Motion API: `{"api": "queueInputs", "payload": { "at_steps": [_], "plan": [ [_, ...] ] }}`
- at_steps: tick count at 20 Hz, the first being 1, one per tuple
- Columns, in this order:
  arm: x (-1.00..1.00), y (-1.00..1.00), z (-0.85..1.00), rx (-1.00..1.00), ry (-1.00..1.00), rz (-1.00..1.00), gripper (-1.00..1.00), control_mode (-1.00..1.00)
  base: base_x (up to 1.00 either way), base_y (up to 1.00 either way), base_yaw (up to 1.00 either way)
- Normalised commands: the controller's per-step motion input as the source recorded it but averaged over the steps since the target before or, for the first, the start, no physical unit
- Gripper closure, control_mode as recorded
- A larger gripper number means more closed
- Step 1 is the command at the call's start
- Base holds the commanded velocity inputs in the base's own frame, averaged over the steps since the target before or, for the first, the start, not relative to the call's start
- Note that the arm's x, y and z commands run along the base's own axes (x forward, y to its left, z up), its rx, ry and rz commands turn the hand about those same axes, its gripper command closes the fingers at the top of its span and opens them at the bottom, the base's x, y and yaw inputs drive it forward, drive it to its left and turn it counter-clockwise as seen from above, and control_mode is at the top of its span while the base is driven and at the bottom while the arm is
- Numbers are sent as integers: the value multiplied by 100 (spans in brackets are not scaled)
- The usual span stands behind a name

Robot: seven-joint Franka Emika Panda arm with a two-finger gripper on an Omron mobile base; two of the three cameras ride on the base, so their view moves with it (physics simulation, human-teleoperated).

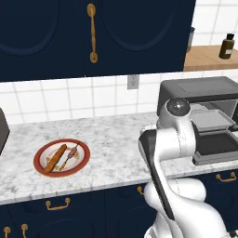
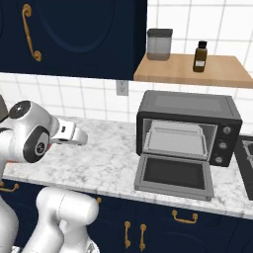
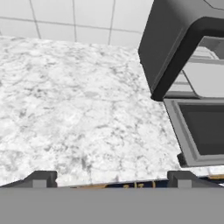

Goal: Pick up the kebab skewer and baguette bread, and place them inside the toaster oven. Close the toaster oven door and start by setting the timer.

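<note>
Counter (image 1: 111, 139), marbled white, carried all task items. Kebab skewer (image 1: 71, 154) and baguette bread (image 1: 56, 158) lay side by side on a red-rimmed plate (image 1: 82, 163), well left of the arm. Toaster oven (image 2: 188, 129) stood at the right; toaster oven door (image 2: 174, 175) was dropped fully open, tray visible inside. End effector (image 3: 112, 178) was empty, fingertips (image 3: 42, 178) spread wide over bare counter just left of the oven. Neither food item had yet been picked. Judged step: reach to the plate. Advised: swing left, descend over the thin skewer across its stick, close squarely at mid-length, avoid nudging the loaf touching or just beside it.
</note>
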Motion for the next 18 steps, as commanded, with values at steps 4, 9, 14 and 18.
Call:
{"api": "queueInputs", "payload": {
  "at_steps": [4,9,14,18],
  "plan": [
    [14,100,0,7,0,-1,-100,-100,0,0,0],
    [2,100,0,12,1,1,-100,-100,0,0,0],
    [0,100,0,13,9,9,-100,-100,0,0,0],
    [27,100,-2,12,4,3,-100,-100,0,0,0]
  ]
}}
